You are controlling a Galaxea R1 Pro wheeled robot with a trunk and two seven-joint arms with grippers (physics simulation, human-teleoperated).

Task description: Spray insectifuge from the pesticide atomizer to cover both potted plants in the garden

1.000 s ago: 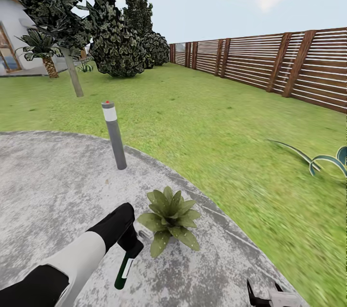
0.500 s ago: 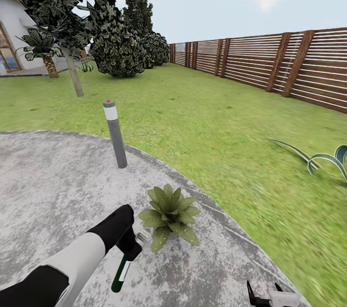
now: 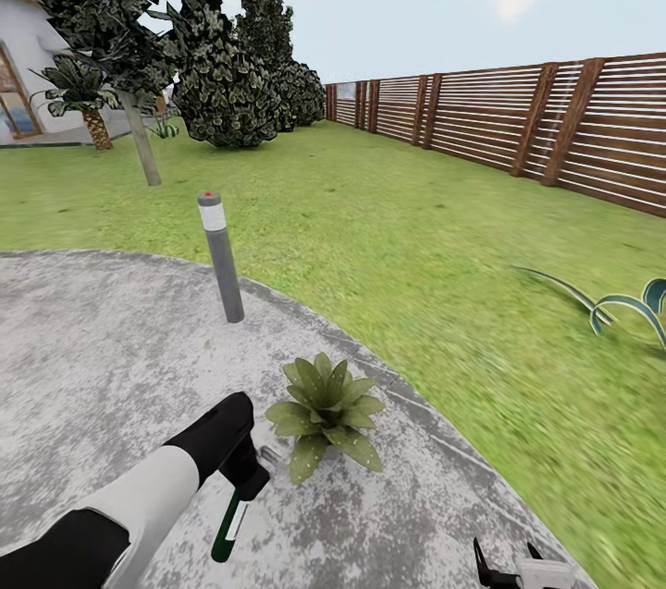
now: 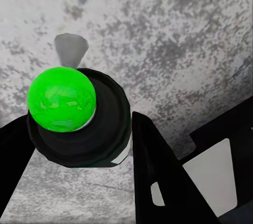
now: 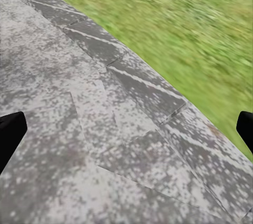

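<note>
My left gripper (image 3: 244, 476) is shut on the pesticide atomizer (image 3: 226, 526), a slim dark-green bottle with a white label that hangs down over the patio. In the left wrist view the atomizer (image 4: 79, 129) is seen end-on, with a bright green round end between black fingers (image 4: 158, 176). One potted plant (image 3: 324, 415), a low rosette of pointed green leaves, sits on the paving just right of that gripper, a little apart from the bottle. My right gripper (image 3: 504, 566) is at the lower right, open, and the right gripper (image 5: 126, 132) has only paving between its fingertips.
A grey bollard lamp post (image 3: 220, 256) stands on the round patio (image 3: 92, 358) beyond the plant. Lawn (image 3: 416, 247) runs from the patio edge to the brown slatted fence (image 3: 555, 122). A striped agave (image 3: 629, 304) is at the right, and trees (image 3: 222, 80) at the back left.
My left gripper has drifted slightly left and down with the atomizer, away from the plant. The view has hardly shifted. The right gripper has not moved.
</note>
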